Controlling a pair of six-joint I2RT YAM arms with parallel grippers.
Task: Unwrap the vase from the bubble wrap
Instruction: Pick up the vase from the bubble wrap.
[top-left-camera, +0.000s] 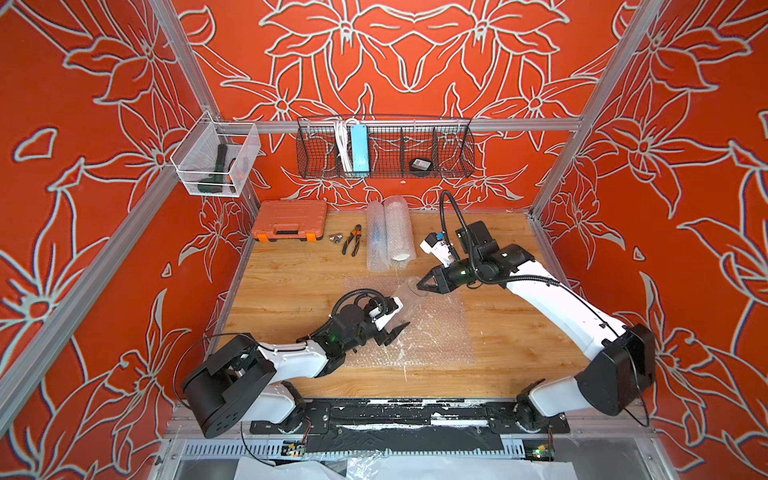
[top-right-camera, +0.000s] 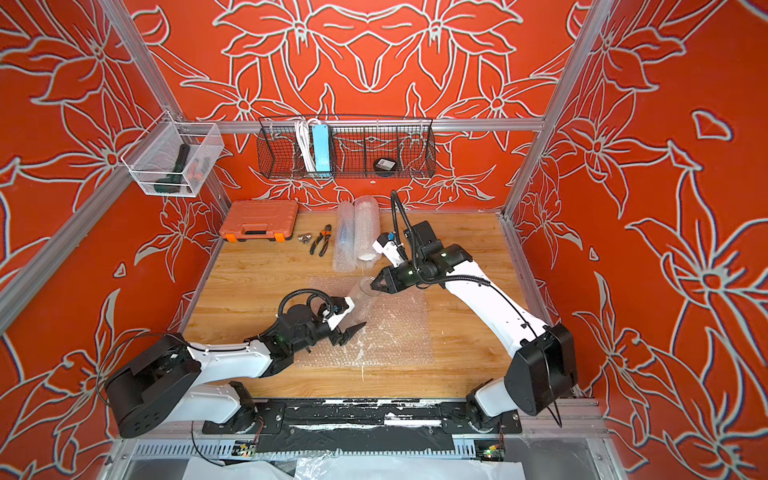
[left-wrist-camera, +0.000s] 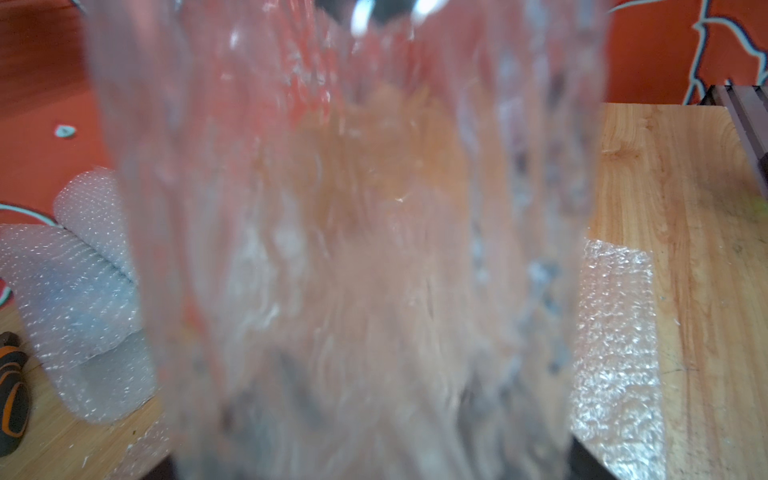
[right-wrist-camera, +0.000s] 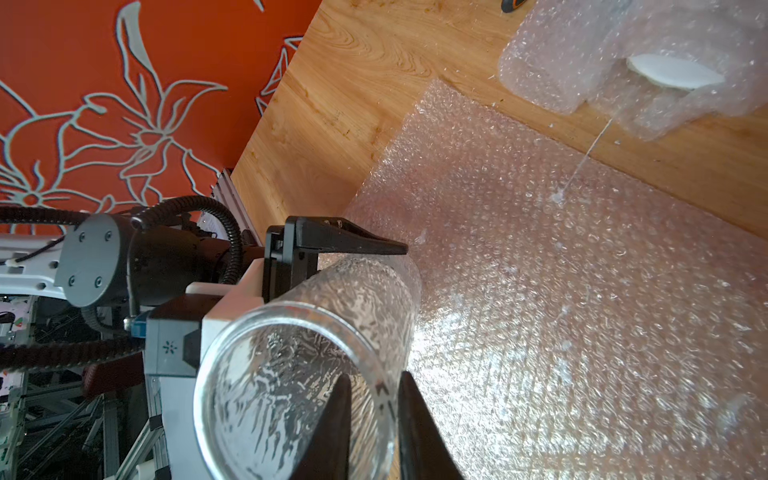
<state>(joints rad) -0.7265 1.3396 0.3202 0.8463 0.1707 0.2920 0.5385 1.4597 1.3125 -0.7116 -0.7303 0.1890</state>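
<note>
A clear ribbed glass vase (top-left-camera: 406, 296) (top-right-camera: 360, 296) lies on its side a little above the flat bubble wrap (top-left-camera: 436, 336) (top-right-camera: 395, 336) in mid-table. My left gripper (top-left-camera: 400, 318) (top-right-camera: 353, 318) is shut round the vase body; in the right wrist view one of its fingers (right-wrist-camera: 353, 246) lies along the glass. The vase (left-wrist-camera: 353, 249) fills the left wrist view and hides those jaws. My right gripper (top-left-camera: 419, 285) (top-right-camera: 372, 286) (right-wrist-camera: 374, 376) is parted round the vase rim (right-wrist-camera: 291, 316), one finger inside and one outside.
Two rolled bubble-wrap tubes (top-left-camera: 390, 232) lie at the back centre, with pliers (top-left-camera: 353, 240) and an orange tool case (top-left-camera: 289, 220) to their left. A black wire basket (top-left-camera: 384, 147) and a white mesh basket (top-left-camera: 216, 160) hang on the walls.
</note>
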